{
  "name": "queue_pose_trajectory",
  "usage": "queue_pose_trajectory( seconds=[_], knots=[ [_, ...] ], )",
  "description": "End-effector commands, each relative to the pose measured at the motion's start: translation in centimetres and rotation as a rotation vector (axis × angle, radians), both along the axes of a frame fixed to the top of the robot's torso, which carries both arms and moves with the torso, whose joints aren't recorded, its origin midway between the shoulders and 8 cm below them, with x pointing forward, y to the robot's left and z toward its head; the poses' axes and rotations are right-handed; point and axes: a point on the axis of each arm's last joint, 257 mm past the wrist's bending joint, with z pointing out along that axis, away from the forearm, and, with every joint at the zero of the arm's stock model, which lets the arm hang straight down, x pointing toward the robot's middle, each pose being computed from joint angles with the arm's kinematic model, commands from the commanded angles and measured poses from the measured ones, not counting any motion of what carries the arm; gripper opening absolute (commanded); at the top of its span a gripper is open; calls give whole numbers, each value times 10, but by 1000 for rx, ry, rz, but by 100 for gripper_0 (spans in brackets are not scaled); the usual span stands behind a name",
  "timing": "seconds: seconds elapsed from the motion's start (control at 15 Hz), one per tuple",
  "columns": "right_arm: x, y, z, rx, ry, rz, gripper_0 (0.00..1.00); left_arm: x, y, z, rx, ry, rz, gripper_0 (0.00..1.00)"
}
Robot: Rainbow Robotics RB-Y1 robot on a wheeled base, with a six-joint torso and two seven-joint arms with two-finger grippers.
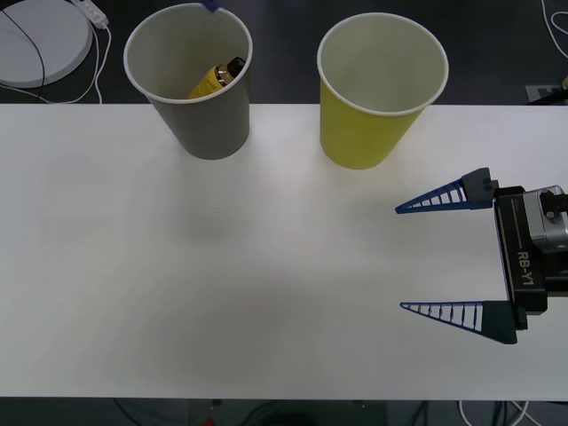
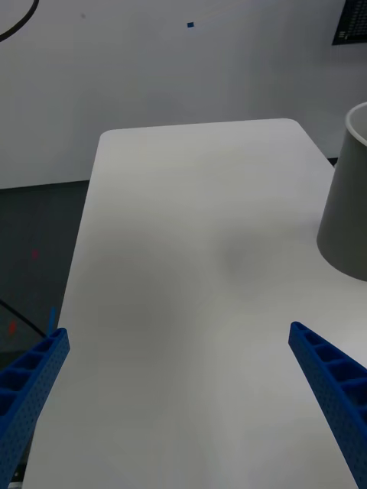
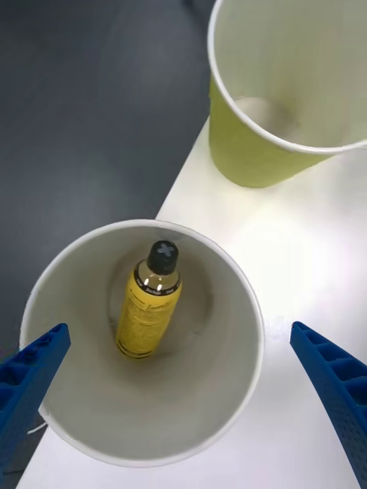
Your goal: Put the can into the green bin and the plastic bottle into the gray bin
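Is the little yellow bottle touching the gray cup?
Touching. The left wrist view shows the plastic bottle lying inside the gray bin, resting on its inner wall.

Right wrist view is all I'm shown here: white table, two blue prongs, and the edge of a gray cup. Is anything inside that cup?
Observer: Yes. The plastic bottle lies inside the gray bin, leaning on its wall, dark cap up.
Operator: Is there another cup?
Observer: The green bin stands upright beside the gray one, at the table's far edge.
Operator: Anything in that one?
Observer: What I can see of its inside is bare; no can there.
Operator: Where's the other arm?
Observer: The left gripper is above the gray bin's mouth, fingers open and empty. The right gripper, also open, is over the table's right side.
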Motion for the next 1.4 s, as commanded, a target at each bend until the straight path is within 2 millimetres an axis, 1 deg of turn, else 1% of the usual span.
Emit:
queue_pose_trajectory(
  seconds=[0.07, 0.27, 0.47, 0.67, 0.8, 1.07, 1.13, 1.4],
  knots=[
    [0, 0, 0, 0, 0, 0, 100, -11, 12, -11, -16, -3, -26, 100],
    [0, 0, 0, 0, 0, 0, 100, -24, 21, -23, -44, 1, -44, 100],
    [0, 0, 0, 0, 0, 0, 100, -41, 28, -35, -99, 16, -63, 100],
    [0, 0, 0, 0, 0, 0, 100, -63, 38, -41, -144, 59, -87, 100],
    [0, 0, 0, 0, 0, 0, 100, -75, 47, -46, -135, 65, -113, 100],
    [0, 0, 0, 0, 0, 0, 100, -90, 63, -59, -158, 75, -176, 100],
    [0, 0, 0, 0, 0, 0, 100, -93, 66, -65, -162, 72, -193, 100],
    [0, 0, 0, 0, 0, 0, 100, -106, 65, -86, -186, 63, -236, 100]
  ],
)
